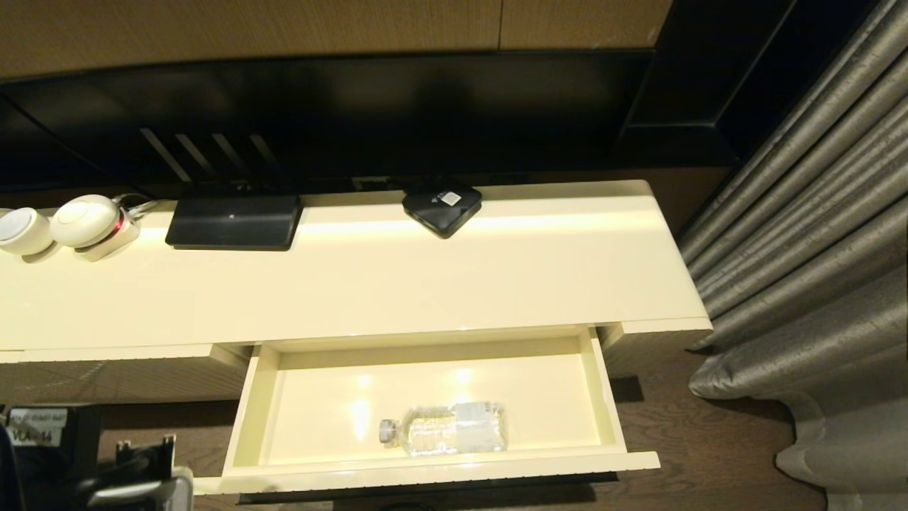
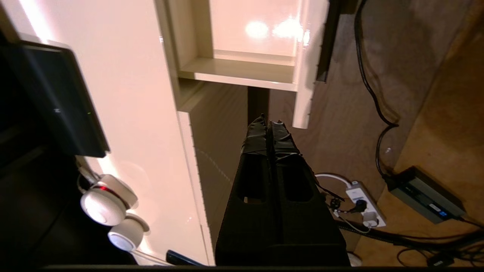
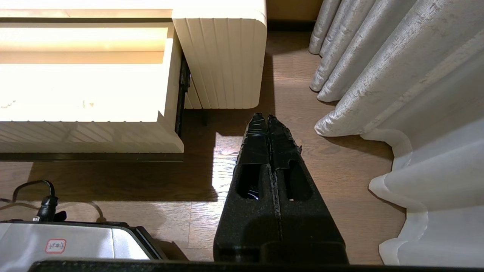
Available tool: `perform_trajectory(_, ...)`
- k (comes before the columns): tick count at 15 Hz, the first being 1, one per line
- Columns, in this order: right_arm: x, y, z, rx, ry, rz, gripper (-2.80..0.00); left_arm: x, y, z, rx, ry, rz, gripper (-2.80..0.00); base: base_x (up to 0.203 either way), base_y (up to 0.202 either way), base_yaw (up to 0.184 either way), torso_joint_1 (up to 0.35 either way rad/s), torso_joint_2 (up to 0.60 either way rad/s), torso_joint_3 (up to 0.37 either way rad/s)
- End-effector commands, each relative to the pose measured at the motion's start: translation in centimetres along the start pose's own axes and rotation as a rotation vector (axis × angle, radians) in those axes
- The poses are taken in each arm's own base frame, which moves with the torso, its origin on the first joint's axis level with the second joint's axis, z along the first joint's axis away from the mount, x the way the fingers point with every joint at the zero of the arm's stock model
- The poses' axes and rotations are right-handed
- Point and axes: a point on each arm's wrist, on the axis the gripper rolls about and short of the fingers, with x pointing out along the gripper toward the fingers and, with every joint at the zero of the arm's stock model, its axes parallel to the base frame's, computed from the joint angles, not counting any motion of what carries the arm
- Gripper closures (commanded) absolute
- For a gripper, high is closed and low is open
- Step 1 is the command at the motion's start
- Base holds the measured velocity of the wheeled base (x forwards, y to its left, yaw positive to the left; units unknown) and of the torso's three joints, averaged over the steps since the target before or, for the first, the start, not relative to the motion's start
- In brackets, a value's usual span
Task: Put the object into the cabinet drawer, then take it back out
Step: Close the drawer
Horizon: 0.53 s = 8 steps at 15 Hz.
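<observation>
One bottle lies on its side near the drawer's front edge, long axis along that edge, cap toward my left gripper. That nearer gripper hangs closed and empty outside the drawer's left front corner.

Right gripper at center, fingers pressed together, holding nothing, above wood floor. Open cabinet drawer at 10 o'clock. Curtain at 2 o'clock. Cable at 8 o'clock.

head view high, wrists low, sharing drawer
</observation>
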Motion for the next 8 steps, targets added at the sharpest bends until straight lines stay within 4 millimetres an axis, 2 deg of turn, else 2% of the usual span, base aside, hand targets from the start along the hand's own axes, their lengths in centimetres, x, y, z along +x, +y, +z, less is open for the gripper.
perform_trajectory(1, 0.0, 0.0, 0.0, 0.0, 0.001, 0.001, 0.0, 0.8, -2.3, -0.7, 0.037, -0.002, -0.049, 0.0, 0.0, 0.0, 0.0, 0.0, 0.0, 0.0)
perform_trajectory(4, 0.0, 0.0, 0.0, 0.0, 0.002, 0.001, 0.0, 2.9, -4.3, -0.4, 0.063, -0.06, -0.121, 0.0, 0.0, 0.0, 0.0, 0.0, 0.0, 0.0)
perform_trajectory(8, 0.0, 0.0, 0.0, 0.0, 0.001, 0.001, 0.0, 4.9, -5.3, 0.7, 0.104, -0.143, -0.286, 0.0, 0.0, 0.0, 0.0, 0.0, 0.0, 0.0)
